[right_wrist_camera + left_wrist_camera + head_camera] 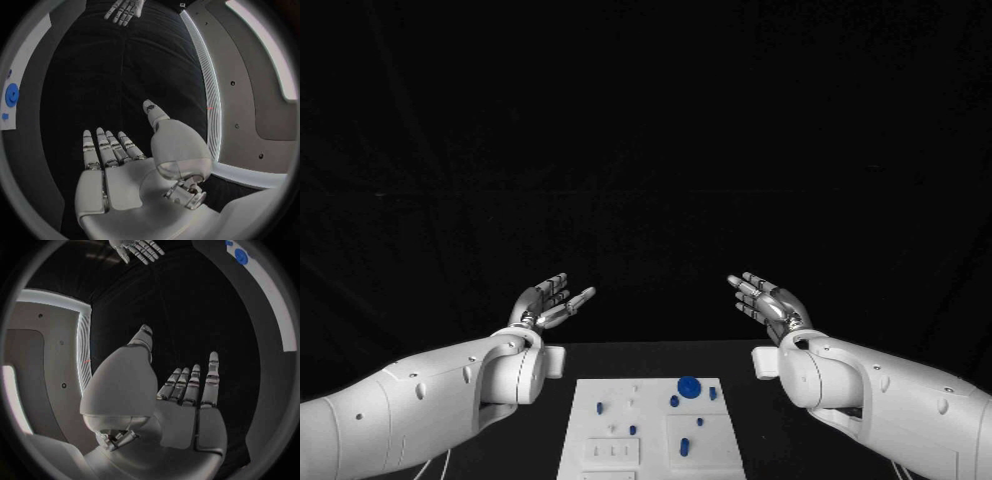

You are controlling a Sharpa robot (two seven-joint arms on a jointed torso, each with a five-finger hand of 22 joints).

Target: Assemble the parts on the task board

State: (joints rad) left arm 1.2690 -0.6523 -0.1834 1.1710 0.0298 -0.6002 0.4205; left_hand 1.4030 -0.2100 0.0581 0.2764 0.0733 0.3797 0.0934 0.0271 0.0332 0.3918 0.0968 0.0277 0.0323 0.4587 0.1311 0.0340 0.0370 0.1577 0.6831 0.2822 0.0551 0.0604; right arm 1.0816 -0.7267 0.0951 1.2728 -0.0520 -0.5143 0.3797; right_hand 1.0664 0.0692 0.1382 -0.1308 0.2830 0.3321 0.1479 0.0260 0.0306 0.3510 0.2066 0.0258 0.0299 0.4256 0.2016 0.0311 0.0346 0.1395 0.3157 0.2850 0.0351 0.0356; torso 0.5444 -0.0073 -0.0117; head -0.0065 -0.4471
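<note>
Hovering hands: the left hand (553, 303) and the right hand (767, 305) are both raised above the far part of the table (661, 355), palms turned toward each other, fingers spread, holding nothing.
Board position: the task board (581, 430) lies on the table between the 2 forearms, nearer to the robot than both hands and lower than them.
Direction from hands: each hand must come back toward the robot and down to reach the board; the board lies inward from each hand.
Board axis: its long side runs from the robot outward, along the middle line of the table.
Parts: several small blue parts stand or lie on the board; the largest is a round blue disc (688, 385) near the far edge.
Nearer hand: the disc sits right of the board's middle, so I judge the right hand is a little nearer to it.
Small parts axis: too small to tell their direction.
</note>
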